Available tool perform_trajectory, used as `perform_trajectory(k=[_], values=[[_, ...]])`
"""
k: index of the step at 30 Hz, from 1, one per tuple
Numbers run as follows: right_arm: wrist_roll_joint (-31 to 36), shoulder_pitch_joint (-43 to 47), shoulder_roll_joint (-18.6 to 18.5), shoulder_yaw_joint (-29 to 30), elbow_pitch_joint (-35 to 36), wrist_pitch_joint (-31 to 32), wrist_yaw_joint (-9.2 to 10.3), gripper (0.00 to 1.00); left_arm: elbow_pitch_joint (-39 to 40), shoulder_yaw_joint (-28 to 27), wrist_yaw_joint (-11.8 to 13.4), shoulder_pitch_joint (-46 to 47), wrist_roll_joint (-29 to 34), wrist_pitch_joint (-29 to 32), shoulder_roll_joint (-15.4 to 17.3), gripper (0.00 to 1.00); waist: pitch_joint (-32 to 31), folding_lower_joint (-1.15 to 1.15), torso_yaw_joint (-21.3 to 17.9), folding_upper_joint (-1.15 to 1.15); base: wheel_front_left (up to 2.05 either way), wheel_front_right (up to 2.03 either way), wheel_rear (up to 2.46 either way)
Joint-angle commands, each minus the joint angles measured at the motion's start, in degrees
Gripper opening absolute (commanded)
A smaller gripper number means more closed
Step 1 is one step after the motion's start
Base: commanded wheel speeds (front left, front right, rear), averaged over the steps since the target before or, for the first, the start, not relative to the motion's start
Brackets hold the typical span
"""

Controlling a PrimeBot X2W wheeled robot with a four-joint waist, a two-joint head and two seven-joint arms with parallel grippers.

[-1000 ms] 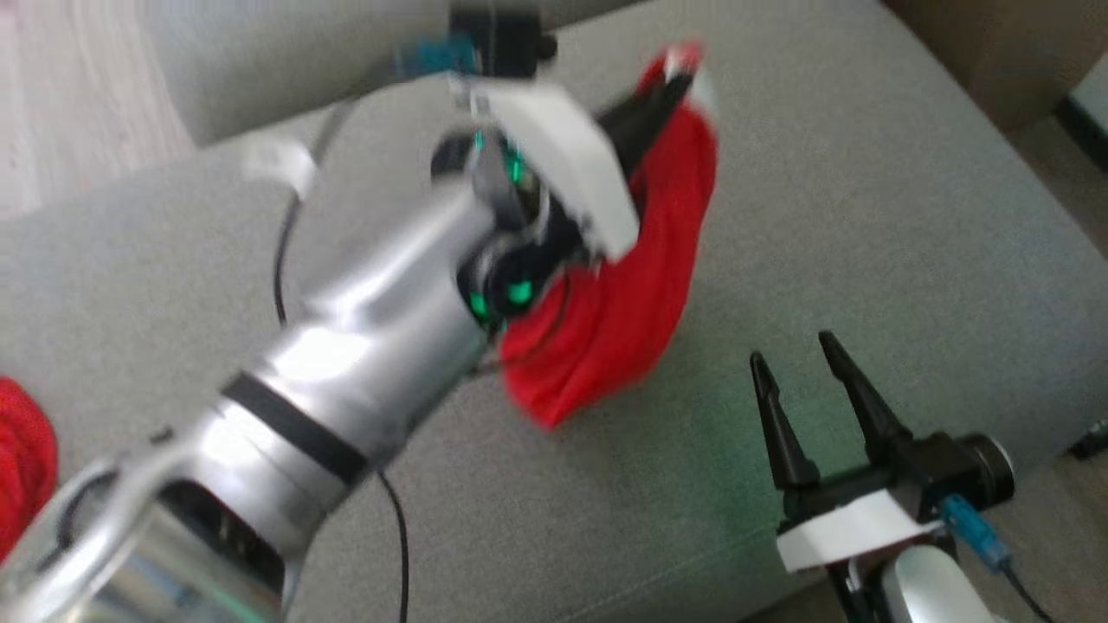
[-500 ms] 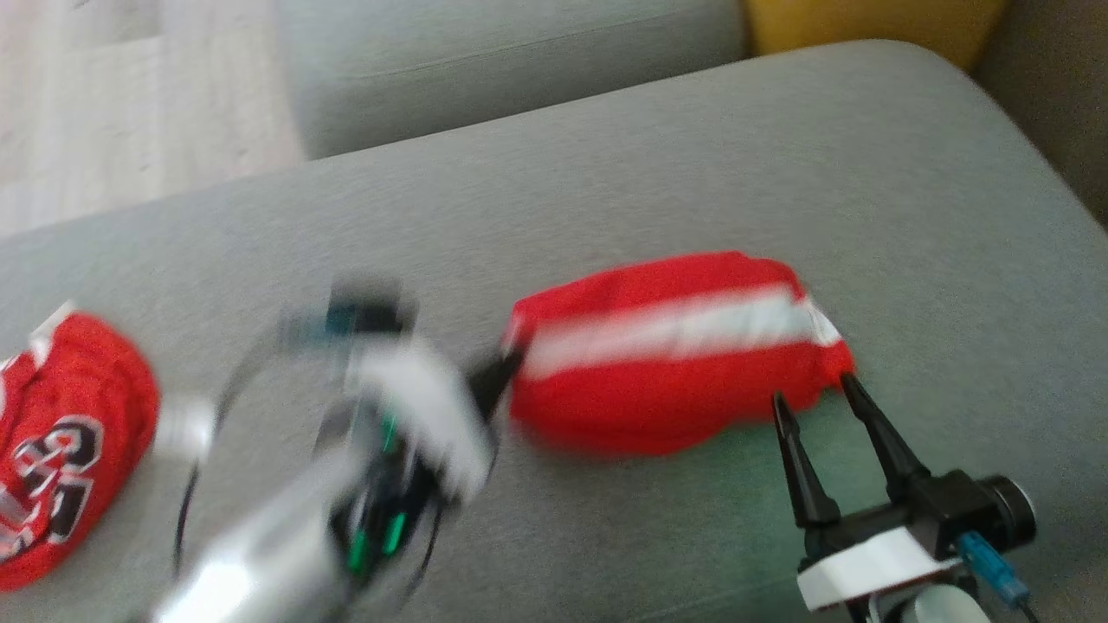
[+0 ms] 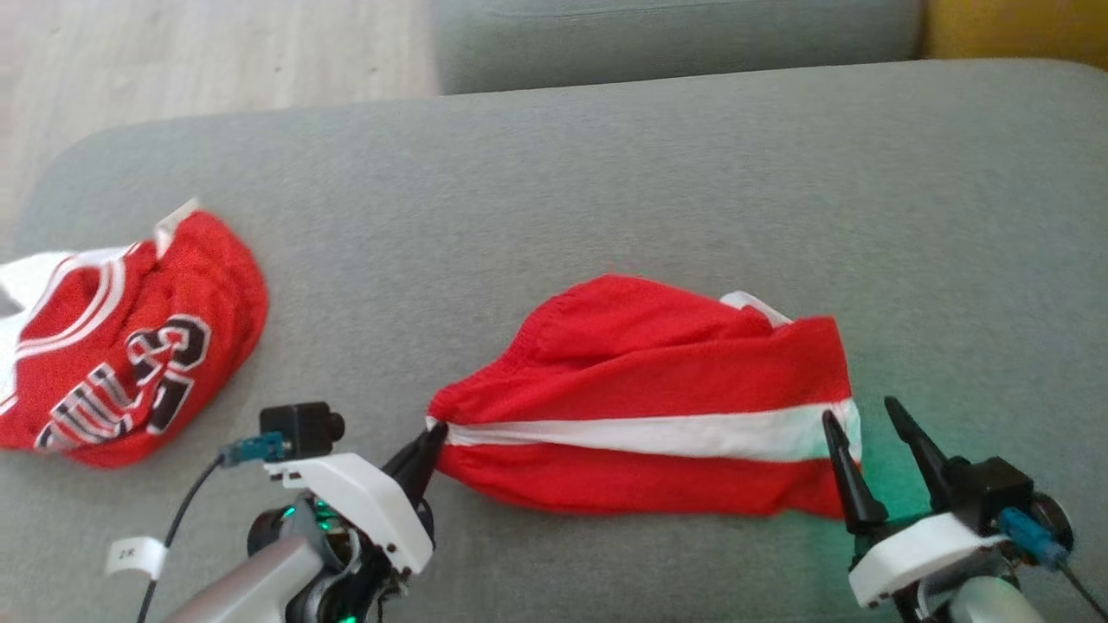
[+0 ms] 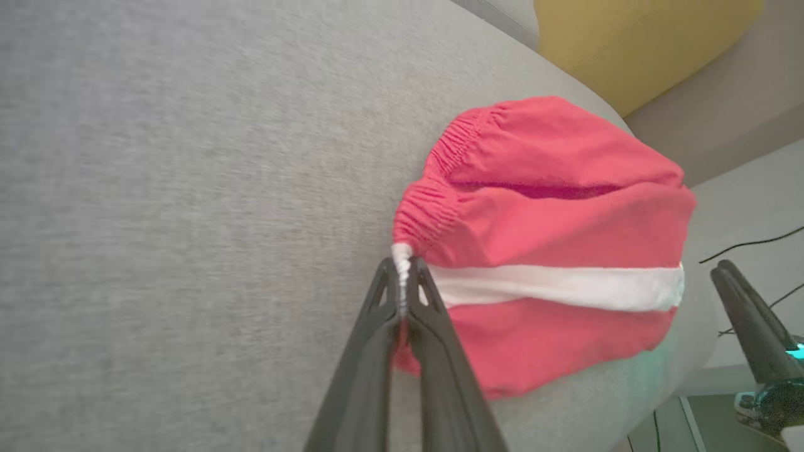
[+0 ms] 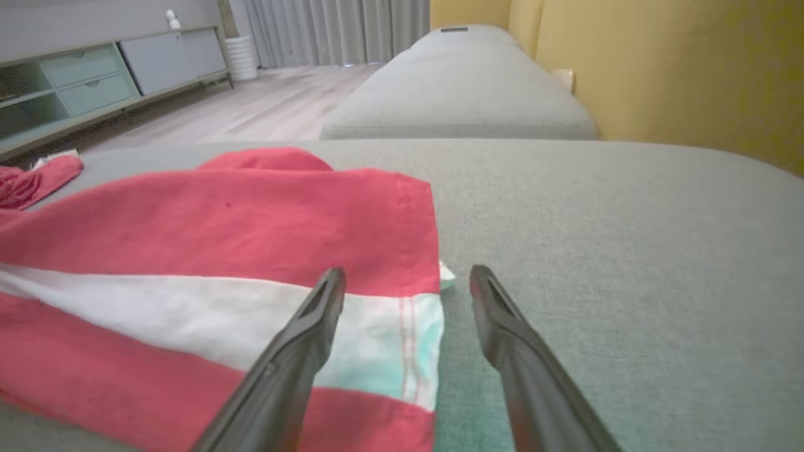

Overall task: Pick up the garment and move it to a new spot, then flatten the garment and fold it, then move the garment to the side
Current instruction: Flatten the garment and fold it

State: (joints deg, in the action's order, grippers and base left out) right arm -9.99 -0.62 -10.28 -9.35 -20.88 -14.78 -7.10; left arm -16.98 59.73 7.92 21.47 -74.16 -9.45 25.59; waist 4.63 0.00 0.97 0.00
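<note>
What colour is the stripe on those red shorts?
White stripe across the red shorts; clearest in the head view.

a home living room: a grey fabric sofa (image 5: 628,251) with a second seat section (image 5: 458,100) beyond it, a yellow sofa backrest, long grey curtains (image 5: 339,31), a low sideboard (image 5: 94,81) with drawers, and pale wood-look floor (image 5: 264,110).

Garment (image 3: 640,363): red cloth, matt, soft fine weave; white cloth stripe; gathered, puckered waistband at left end. Sofa (image 3: 606,190): grey upholstery fabric, matt, slightly rough weave. Jersey (image 3: 130,363), far left: red cloth, coarser, mesh-like, matt. Left gripper (image 3: 433,435), right gripper (image 3: 859,411): jaws dark plastic, smooth, dull sheen; housings white plastic, smooth. Left forearm (image 3: 251,580): silvery, glossy, metal-looking. Floor (image 3: 216,52): pale wood planks, matt.
</note>
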Motion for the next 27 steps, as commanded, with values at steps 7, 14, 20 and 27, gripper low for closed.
perform_trajectory(k=[7, 14, 20, 27], values=[[-14.2, -5.1, -5.1, -10.9, -7.0, 0.8, -0.39, 1.0, -1.4, -3.7, -0.2, 3.3, 0.6, -2.2, 0.7, 0.0, 0.4, 0.0, 2.2, 0.0, 0.0, 0.0, 0.0], [-22.5, -5.8, -9.5, -18.6, -5.6, 0.1, -0.39, 1.0, -2.6, -4.0, -0.4, 3.4, 1.0, -2.8, 0.4, 0.0, 0.6, 0.0, 2.1, 0.0, 0.0, 0.0, 0.0], [-21.5, -4.9, -9.2, -17.8, -3.7, -0.2, -0.39, 1.0, -2.6, -4.1, -0.2, 2.9, 1.0, -3.1, 0.5, 0.0, 0.5, 0.0, 1.3, 0.0, 0.0, 0.0, 0.0], [-22.5, -3.4, -8.3, -17.9, -2.5, -0.2, -0.39, 1.0, -2.5, -4.2, -0.1, 2.5, 0.9, -3.2, 0.3, 0.0, 0.3, 0.0, 1.3, 0.0, 0.0, 0.0, 0.0]])
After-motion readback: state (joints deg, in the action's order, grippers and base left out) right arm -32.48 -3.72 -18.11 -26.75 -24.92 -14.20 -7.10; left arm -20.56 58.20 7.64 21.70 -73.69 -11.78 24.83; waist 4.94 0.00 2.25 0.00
